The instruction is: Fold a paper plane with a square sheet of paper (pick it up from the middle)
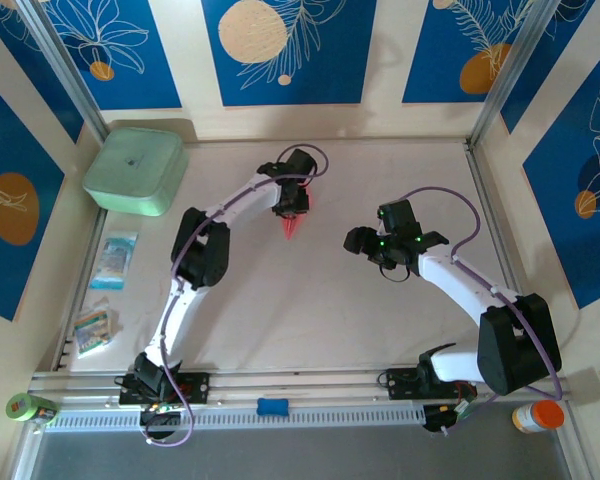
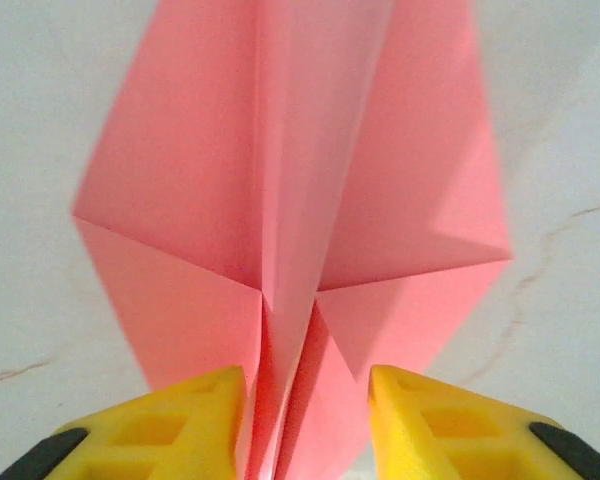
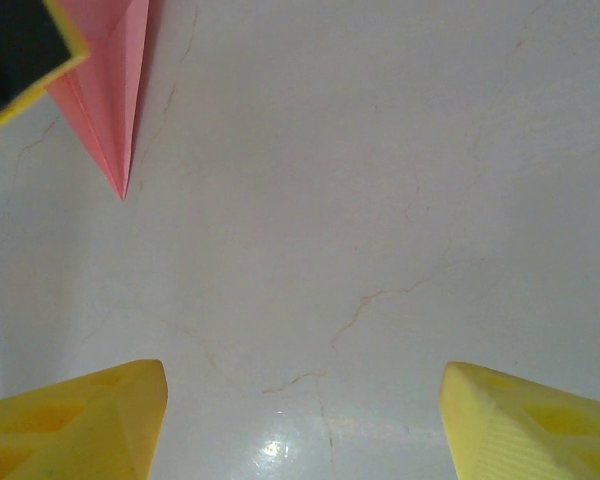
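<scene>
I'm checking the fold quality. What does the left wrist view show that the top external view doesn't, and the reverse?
Left wrist adds: the paper plane's creases close up, centre ridge and wing folds, the left tool straddling the ridge. Top external adds: the open right tool off to the side, the mint-green box, two packets. Shared: the pink plane and the pale table.

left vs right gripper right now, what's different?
1. Gap: the left gripper has its yellow fingers close together; the right gripper has its fingers wide open.
2. Contents: the left gripper has the centre fold of the pink folded paper plane between its fingers, though I cannot tell whether it is clamped; the right gripper has bare white table between its fingers.
Shared: same yellow fingers, both pointed down at the table.
</scene>
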`<state>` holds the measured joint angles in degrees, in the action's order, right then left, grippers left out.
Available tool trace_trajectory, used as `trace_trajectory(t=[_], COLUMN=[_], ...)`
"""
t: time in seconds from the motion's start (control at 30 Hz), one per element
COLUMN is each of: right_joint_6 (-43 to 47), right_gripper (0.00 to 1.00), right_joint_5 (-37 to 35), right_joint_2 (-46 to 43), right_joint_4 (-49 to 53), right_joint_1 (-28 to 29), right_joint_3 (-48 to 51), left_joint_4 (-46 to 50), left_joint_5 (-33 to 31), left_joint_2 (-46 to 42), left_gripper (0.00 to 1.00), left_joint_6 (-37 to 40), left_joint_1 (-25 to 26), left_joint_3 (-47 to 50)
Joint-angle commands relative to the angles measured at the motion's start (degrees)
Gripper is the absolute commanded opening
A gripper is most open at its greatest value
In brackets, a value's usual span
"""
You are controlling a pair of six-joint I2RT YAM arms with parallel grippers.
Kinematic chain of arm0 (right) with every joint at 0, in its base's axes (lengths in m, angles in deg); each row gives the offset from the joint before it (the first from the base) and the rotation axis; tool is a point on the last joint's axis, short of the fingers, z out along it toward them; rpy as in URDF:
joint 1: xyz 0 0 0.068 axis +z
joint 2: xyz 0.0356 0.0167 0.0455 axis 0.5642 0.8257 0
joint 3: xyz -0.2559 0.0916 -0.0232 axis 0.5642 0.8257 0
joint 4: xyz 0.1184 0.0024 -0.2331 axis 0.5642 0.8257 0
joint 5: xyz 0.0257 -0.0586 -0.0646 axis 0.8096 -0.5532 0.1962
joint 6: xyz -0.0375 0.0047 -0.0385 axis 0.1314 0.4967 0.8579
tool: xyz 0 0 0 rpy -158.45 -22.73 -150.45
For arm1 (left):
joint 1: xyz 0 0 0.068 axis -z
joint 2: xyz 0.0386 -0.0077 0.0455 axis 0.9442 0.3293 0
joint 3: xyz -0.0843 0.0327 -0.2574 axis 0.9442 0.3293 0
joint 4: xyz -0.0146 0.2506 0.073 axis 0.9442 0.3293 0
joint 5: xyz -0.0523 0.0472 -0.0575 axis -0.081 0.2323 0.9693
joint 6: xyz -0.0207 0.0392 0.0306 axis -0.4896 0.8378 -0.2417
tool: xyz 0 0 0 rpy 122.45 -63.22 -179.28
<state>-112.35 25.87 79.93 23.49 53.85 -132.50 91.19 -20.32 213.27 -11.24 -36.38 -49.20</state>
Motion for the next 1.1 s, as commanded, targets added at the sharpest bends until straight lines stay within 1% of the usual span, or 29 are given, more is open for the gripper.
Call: trace_trajectory(t=[0.0,0.13,0.23,0.3,0.33,0.37,0.4,0.43,0.47,0.53,0.63,0.67,0.7,0.77,0.83,0.9,0.93,1.0,1.07], right_joint_6=[-0.56,0.52,3.02,5.61,7.14,8.36,9.7,10.71,11.8,13.39,13.37,13.33,13.08,13.84,15.21,17.33,19.23,22.8,25.63], right_gripper=[0.72,0.73,0.74,0.77,0.81,0.87,0.95,1.0,0.99,0.99,0.99,0.99,0.99,0.99,0.99,0.99,0.99,0.99,0.99], right_joint_5=[-1.27,-2.84,-5.34,-7.93,-9.71,-11.52,-13.79,-15.9,-17.54,-21.8,-28.08,-29.7,-31.27,-32.88,-35.15,-34.93,-35.09,-35.19,-33.99], right_joint_2=[-0.14,-1.42,-3.0,-4.05,-4.67,-5.17,-5.85,-6.57,-7.21,-8.75,-10.49,-10.95,-11.44,-12.14,-12.75,-12.35,-11.71,-9.77,-7.32], right_joint_4=[1.59,3.08,4.25,4.84,4.87,4.77,4.59,4.15,3.4,1.39,-1.5,-2.89,-4.71,-10.16,-18.39,-26.18,-30.58,-37.69,-40.89], right_joint_1=[0.05,-0.38,-0.97,-1.46,-1.69,-1.92,-2.25,-2.71,-3.11,-4.29,-7.03,-8.02,-9.14,-10.99,-12.26,-13.66,-14.13,-14.49,-14.92], right_joint_3=[-2.09,-3.88,-5.92,-7.48,-8.15,-8.56,-8.89,-8.95,-8.79,-7.62,-4.5,-2.97,-0.97,3.62,9.37,14.09,16.29,19.03,19.53], left_joint_4=[1.34,1.04,-1.04,-3.75,-5.2,-6.9,-8.81,-11.0,-12.94,-17.5,-24.07,-25.95,-28.14,-32.8,-39.37,-45.7,-50.04,-58.15,-66.4], left_joint_5=[-1.45,-2.21,-4.48,-7.09,-8.81,-10.32,-12.27,-14.42,-16.64,-22.31,-28.09,-29.85,-31.93,-35.11,-39.4,-41.31,-42.14,-41.52,-39.84], left_joint_2=[-6.2,-10.44,-16.3,-21.98,-25.04,-28.16,-31.7,-35.18,-38.29,-45.03,-53.2,-55.28,-57.5,-61.33,-64.41,-66.26,-66.63,-66.68,-65.86], left_gripper=[0.39,0.4,0.4,0.43,0.45,0.48,0.52,0.57,0.61,0.75,0.94,0.98,0.99,0.99,0.99,0.99,0.99,0.99,0.99], left_joint_6=[0.1,0.19,0.73,1.36,1.67,2.14,2.71,3.38,4.11,5.92,9.27,10.18,11.37,14.48,18.52,23.12,25.66,30.18,34.33], left_joint_1=[0.24,0.32,0.25,0.17,0.15,-0.08,-0.33,-0.66,-0.88,-1.56,-3.16,-3.85,-4.77,-6.32,-8.0,-9.85,-10.75,-12.58,-13.78], left_joint_3=[0.43,2.41,6.99,12.08,15.38,18.31,21.98,26.38,30.09,38.81,50.51,53.34,57.48,64.23,71.55,77.37,80.49,85.48,89.72])
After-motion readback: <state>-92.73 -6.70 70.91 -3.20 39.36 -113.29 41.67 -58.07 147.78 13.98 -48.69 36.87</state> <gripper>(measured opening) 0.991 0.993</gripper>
